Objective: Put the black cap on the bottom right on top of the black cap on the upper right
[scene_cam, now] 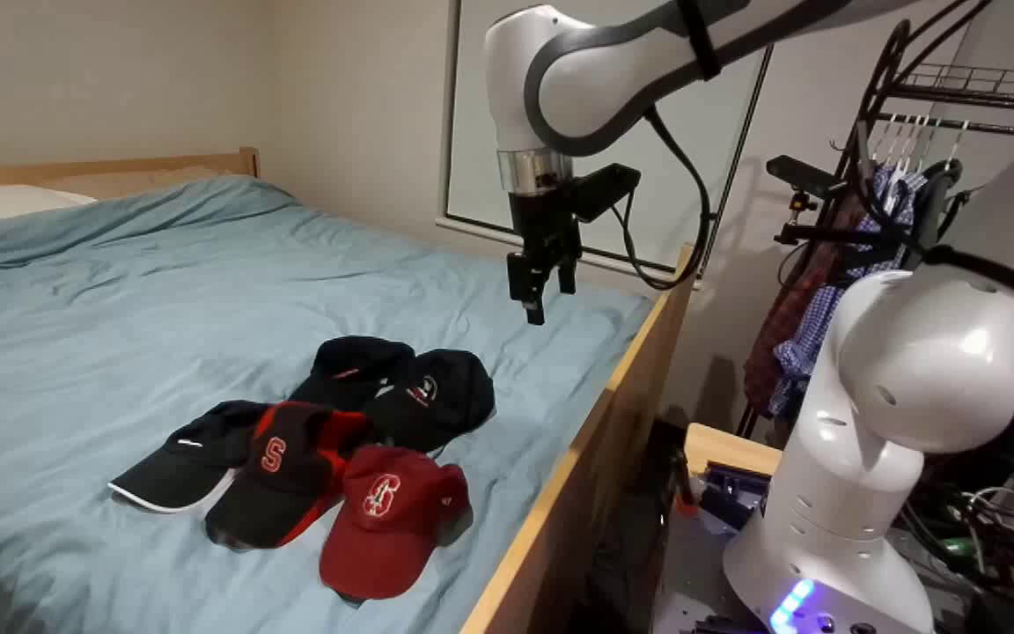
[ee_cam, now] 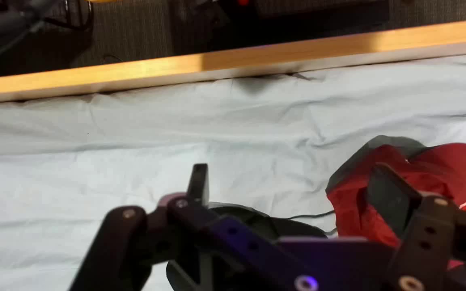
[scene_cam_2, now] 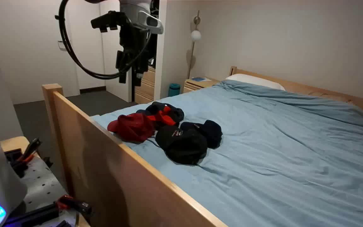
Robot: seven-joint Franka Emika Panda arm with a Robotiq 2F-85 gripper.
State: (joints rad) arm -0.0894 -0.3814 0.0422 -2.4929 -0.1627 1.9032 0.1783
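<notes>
Far L in an exterior view, see white-edged cap (scene_cam: 186, 458) beside blk-and-red cap (scene_cam: 282, 480). Next, toward rear, find dark cap (scene_cam: 353, 361), prob. the landing spot. Then red cap (scene_cam: 393, 519), up front. Farther R, find emblem cap (scene_cam: 435, 401), prob. the one to move: on blue blanket (scene_cam: 172, 326), next to dark cap, can't tell if touching. Farthest R, see gripper (scene_cam: 551, 301) up clear of every cap, spread wide w/ nothing btwn. Judge task as at start: no stacking yet, still need to descend, grasp, lift, set on top, let go.
</notes>
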